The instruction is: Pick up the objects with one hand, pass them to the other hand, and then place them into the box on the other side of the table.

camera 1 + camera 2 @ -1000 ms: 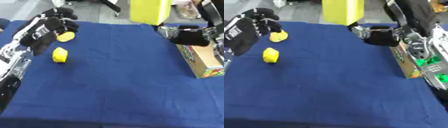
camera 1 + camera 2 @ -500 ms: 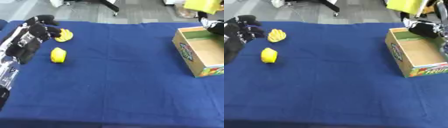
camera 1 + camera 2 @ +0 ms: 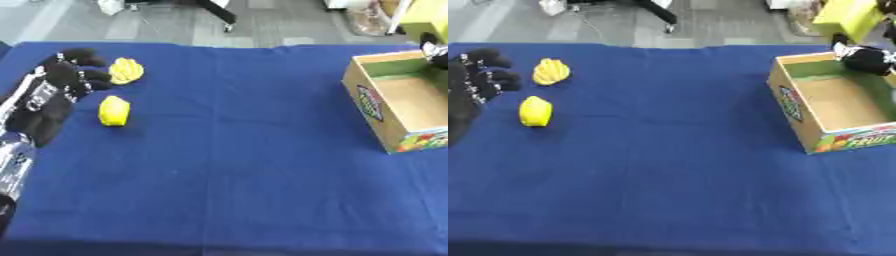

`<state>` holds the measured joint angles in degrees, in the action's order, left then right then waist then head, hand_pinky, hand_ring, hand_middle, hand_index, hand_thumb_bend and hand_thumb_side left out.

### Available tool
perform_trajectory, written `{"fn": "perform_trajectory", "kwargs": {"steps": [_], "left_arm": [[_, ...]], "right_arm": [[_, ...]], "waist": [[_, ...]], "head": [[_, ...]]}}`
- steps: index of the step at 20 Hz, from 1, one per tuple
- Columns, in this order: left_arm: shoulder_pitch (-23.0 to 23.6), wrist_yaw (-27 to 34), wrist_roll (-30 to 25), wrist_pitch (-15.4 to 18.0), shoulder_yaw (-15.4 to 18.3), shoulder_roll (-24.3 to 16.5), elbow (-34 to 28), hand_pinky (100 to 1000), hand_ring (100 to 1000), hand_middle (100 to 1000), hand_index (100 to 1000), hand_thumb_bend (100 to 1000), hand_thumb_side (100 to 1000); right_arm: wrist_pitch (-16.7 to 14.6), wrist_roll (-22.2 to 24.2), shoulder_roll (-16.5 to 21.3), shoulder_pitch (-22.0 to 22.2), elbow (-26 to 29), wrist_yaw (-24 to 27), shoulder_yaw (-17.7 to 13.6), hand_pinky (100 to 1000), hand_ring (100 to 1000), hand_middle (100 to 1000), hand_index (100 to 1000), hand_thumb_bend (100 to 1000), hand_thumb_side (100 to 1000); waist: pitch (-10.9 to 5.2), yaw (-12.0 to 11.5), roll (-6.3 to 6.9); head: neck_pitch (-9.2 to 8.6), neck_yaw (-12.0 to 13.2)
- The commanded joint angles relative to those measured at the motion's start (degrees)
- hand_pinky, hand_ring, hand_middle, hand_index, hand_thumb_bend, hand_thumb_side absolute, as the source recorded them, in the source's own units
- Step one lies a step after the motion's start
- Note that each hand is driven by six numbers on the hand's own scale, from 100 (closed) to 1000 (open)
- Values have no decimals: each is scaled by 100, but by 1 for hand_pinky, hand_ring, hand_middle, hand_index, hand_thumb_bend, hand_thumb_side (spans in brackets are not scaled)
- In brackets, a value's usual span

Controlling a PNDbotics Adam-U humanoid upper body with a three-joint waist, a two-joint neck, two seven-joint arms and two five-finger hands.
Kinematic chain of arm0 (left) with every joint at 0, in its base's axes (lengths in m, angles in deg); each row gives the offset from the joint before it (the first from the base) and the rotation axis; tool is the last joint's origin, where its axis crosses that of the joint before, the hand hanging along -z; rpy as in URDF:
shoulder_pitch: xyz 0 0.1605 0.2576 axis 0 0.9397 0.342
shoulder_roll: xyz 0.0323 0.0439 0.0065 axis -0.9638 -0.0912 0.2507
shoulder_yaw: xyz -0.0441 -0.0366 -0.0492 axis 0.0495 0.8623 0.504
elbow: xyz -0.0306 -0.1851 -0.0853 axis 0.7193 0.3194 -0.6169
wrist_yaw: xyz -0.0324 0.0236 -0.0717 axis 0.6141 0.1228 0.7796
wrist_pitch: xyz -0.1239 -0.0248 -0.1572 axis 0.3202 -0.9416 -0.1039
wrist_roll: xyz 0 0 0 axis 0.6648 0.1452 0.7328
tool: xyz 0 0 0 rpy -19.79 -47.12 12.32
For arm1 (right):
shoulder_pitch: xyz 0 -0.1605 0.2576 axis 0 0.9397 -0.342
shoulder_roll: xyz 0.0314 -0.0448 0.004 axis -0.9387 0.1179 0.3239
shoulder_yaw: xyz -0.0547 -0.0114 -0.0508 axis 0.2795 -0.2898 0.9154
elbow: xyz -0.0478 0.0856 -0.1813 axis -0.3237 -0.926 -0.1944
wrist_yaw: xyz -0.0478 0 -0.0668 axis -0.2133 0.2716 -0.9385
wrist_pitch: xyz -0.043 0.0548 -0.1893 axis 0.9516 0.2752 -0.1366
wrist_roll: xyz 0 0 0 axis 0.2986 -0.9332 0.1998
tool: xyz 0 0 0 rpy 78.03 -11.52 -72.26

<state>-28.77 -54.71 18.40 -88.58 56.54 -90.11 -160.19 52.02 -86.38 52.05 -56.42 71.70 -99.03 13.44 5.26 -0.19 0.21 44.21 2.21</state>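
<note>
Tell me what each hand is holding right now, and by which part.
Only the yellow block is held. The left hand hangs beside the lemon and banana bunch, touching neither. The right hand is over the box, holding the block.

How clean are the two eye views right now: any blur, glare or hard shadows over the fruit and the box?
Left eye view: soft all over, left hand smeared, lemon-like fruit and banana bunch without crisp edges. Right eye view: equally soft, box print only partly readable, right hand a dark blur at the far rim. Lighting even in both, shadows faint, no glare on the blue cloth.
</note>
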Motion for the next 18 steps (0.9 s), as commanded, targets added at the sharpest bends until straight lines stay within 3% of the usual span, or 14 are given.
{"fn": "perform_trajectory", "kwargs": {"steps": [1,6,12,15,18], "left_arm": [[-16,-35,12,39,104,-59,-79,766,686,674,780,682,455],[0,-42,18,53,120,-48,-73,767,686,674,782,681,454],[34,-19,27,63,128,-23,-37,767,686,674,782,683,455],[39,-2,27,71,133,-21,-25,767,687,674,782,682,455],[39,-17,33,85,154,-30,-27,767,686,673,781,680,454]], "right_arm": [[213,291,33,-201,-433,-216,-109,802,678,783,795,311,459],[344,754,-43,-323,-1185,-594,-261,817,733,810,861,352,478],[-27,1310,8,-498,-2136,-914,-547,833,759,833,905,542,544],[-310,1213,39,-626,-2594,-820,-640,836,738,842,915,562,550],[-593,953,147,-679,-2584,-609,-704,832,710,842,911,550,547]], "waist": [[-88,-18,4],[-95,-31,4],[-104,-27,-7],[-107,-26,-5],[-103,-21,2]], "head": [[-9,-11],[-9,6],[-9,37],[-9,52],[-9,83]]}}
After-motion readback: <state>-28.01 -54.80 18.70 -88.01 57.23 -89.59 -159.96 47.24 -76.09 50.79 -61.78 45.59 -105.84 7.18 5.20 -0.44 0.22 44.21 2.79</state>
